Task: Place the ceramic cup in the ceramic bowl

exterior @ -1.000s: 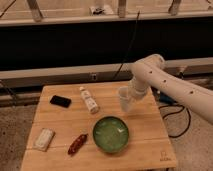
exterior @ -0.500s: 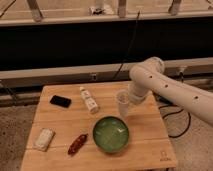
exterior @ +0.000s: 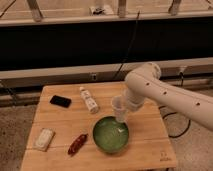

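Clamping the ceramic cup (exterior: 118, 109) from its right side, the gripper (exterior: 125, 105) sits just right of the frame's centre, pressed onto the cup's wall so that the cup hangs clear of the tabletop rather than standing on it. The cup is small, off-white and handleless, mouth up and leaning slightly. Its base overlaps the upper right rim of the ceramic bowl (exterior: 105, 140), which lies just below it in the picture; whether base and rim touch cannot be told. The bowl is wide and round, glossy green inside with a darker rim, and rests on the lower middle of the wooden table (exterior: 150, 145).

From the gripper the white arm (exterior: 165, 95) rises to a rounded joint above the cup, then slopes down to the right edge of the frame, its shell dotted with small dark holes.

Just left of the cup, a white labelled bottle (exterior: 89, 100) lies on its side, cap toward the upper left. Further left, a black phone (exterior: 60, 101) lies flat near the table's upper left corner. A reddish-brown packet (exterior: 77, 144) lies lower left of the bowl, near it but apart, and a pale rectangular object (exterior: 44, 139) sits by the table's lower left edge. A black cable (exterior: 131, 40) hangs behind the table.
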`<act>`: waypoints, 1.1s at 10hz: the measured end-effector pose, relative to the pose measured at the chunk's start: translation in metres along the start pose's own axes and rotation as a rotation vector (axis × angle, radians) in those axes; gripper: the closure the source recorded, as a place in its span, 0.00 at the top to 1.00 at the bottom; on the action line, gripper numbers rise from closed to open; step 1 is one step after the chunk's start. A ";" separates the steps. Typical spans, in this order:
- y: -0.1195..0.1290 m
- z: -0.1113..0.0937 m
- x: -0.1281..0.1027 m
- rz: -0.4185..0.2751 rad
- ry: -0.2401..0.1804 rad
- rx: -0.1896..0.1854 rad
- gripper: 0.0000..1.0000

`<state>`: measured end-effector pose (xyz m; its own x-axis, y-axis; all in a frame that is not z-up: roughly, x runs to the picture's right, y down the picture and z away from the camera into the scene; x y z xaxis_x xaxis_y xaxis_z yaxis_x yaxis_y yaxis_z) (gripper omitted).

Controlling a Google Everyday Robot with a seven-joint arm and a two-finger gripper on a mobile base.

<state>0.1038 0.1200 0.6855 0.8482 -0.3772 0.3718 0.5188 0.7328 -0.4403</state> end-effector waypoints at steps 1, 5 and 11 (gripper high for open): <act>0.003 0.000 -0.003 -0.004 0.000 -0.002 0.00; 0.015 0.012 -0.027 -0.024 0.002 -0.009 0.00; 0.025 0.031 -0.036 -0.047 0.011 -0.006 0.00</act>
<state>0.0827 0.1695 0.6863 0.8239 -0.4172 0.3836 0.5589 0.7104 -0.4278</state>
